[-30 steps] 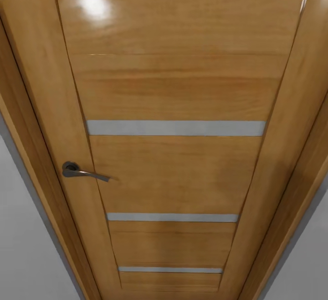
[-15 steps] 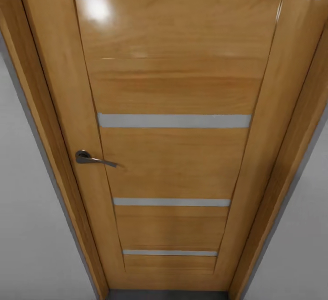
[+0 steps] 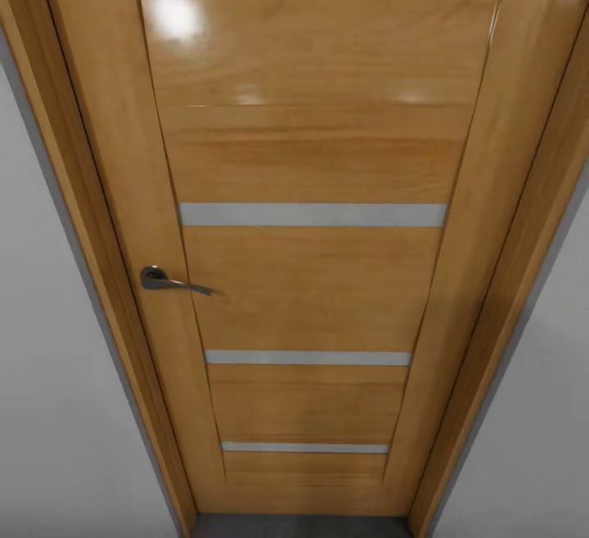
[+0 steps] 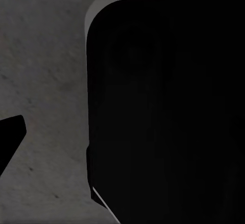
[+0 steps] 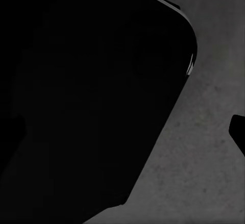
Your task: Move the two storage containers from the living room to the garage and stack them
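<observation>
White walls (image 3: 49, 374) stand on both sides of a big honey-wood door (image 3: 311, 276) with frosted strips (image 3: 312, 214). It is shut, with a small dark handle (image 3: 164, 280) on its left side. Rough grey concrete floor (image 4: 46, 81) lies under both arms, beside a big black body part (image 4: 163, 106). I cannot tell whether either pincer is apart or together. No orange bins are in sight, so which arm is nearer cannot be judged.

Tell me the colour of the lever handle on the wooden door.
Dark metallic grey lever handle, clearest in the head view.
</observation>
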{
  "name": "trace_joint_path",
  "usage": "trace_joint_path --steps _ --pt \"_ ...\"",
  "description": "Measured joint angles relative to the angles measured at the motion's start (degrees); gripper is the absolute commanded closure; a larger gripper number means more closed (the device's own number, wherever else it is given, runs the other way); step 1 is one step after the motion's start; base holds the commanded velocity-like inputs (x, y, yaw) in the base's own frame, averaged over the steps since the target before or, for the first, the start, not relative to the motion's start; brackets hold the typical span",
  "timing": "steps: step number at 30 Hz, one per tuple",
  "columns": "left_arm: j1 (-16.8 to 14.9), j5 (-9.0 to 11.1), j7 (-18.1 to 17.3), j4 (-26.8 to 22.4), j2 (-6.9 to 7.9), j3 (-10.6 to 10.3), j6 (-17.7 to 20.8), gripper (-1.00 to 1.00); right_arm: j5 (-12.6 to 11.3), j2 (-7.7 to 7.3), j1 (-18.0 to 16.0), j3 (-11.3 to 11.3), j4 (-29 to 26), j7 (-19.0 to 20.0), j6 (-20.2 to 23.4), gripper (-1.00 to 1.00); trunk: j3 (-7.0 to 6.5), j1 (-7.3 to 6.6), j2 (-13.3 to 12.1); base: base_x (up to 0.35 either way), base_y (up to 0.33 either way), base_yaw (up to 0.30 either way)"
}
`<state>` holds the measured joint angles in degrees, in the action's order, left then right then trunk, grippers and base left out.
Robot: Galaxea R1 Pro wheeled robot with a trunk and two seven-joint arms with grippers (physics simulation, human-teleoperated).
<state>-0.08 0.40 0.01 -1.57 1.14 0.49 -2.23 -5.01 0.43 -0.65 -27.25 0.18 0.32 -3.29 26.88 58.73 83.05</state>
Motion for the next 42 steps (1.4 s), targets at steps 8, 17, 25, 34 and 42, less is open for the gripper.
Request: trace_joint_path --steps 8,17,25,34,42 --pt "0.0 0.0 0.0 -0.02 0.05 0.0 0.0 -1.0 0.02 -0.16 -0.01 0.0 0.0 0.0 0.0 -1.0 0.0 0.0 0.0 0.0 0.0 0.0" --pt "0.0 -0.34 0.01 -0.1 0.02 -0.45 0.0 -1.0 0.02 -0.15 0.03 -0.01 0.0 0.07 -0.24 -1.0 0.0 0.0 0.0 0.0 0.0 0.0" --pt "0.0 -0.4 -0.02 -0.16 0.08 -0.56 0.0 -1.0 0.0 0.0 -0.01 0.0 0.0 0.07 -0.26 -1.0 0.0 0.0 0.0 0.0 0.0 0.0" --pt "0.0 -0.4 0.03 -0.17 0.09 -0.56 0.0 -1.0 0.03 -0.28 0.0 -0.12 0.0 -0.06 -0.26 -1.0 0.0 0.0 0.0 0.0 0.0 0.0" --pt "0.0 -0.4 -0.03 -0.15 0.09 -0.56 0.0 -1.0 0.94 -0.34 -0.01 -1.19 -0.43 -0.63 -0.17 -1.0 0.0 0.0 0.0 0.0 0.0 0.0"
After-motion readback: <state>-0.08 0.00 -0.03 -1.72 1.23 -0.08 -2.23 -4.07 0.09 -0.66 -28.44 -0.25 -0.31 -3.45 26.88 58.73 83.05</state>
